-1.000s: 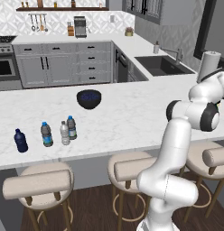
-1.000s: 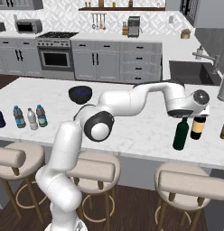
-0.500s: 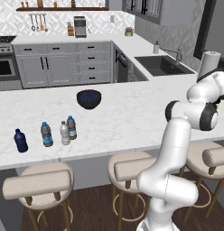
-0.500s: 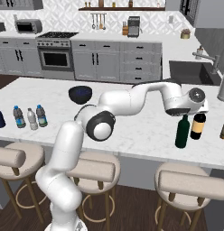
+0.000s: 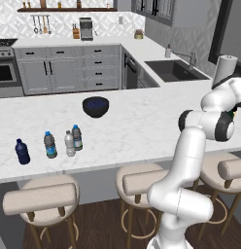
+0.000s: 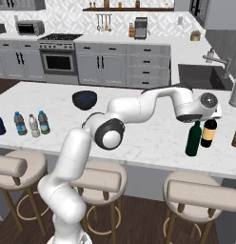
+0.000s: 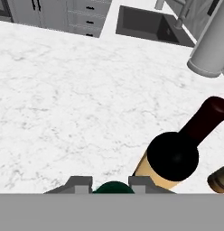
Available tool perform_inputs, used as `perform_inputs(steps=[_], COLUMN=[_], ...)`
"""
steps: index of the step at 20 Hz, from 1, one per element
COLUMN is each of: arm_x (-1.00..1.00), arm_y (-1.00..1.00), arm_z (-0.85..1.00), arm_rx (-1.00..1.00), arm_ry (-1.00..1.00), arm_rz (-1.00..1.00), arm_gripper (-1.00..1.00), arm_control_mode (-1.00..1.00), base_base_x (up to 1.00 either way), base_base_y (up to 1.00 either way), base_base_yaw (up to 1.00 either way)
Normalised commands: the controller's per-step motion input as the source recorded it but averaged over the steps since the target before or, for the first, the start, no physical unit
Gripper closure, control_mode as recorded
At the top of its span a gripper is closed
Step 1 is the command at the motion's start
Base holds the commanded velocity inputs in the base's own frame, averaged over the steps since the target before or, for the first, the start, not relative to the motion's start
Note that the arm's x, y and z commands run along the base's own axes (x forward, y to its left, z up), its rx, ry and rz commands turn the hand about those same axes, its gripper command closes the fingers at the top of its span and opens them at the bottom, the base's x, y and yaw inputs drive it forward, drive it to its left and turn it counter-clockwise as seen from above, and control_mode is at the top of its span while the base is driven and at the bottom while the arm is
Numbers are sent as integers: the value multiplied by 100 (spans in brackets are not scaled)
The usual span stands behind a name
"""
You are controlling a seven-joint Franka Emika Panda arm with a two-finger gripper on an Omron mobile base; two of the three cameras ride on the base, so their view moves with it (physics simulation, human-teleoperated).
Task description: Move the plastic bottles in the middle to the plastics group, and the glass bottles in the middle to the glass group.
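The pincer [image 6: 195, 120] is pinched on the neck of the tall, slim dark green glass wine bottle [image 6: 193, 140], standing on the white marble tabletop [image 6: 148, 138] just beside the tan-labelled dark wine bottle [image 6: 209, 133]. Judged heavy, slippery, breakable; hold below the lip.

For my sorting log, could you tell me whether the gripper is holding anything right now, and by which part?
Yes: the gripper is shut on the green wine bottle, gripping it at the top of its neck, right beside the tan-labelled wine bottle.
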Motion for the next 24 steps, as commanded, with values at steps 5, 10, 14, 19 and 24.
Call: perform_inputs(steps=[5, 10, 14, 19, 24], arm_x=[-12, -1, 10, -3, -6], arm_y=[1, 14, 1, 0, 1], arm_z=[-60, -34, 4, 32, 45], arm_rx=[0, 0, 0, 0, -1], arm_ry=[0, 0, 0, 0, -1], arm_rz=[0, -2, -1, 0, 0], arm_gripper=[-100, -100, -100, -100, -100], arm_control_mode=[-100, -100, -100, -100, -100], base_base_x=[0, 0, 0, 0, 0], base_base_y=[0, 0, 0, 0, 0], base_base_yaw=[0, 0, 0, 0, 0])
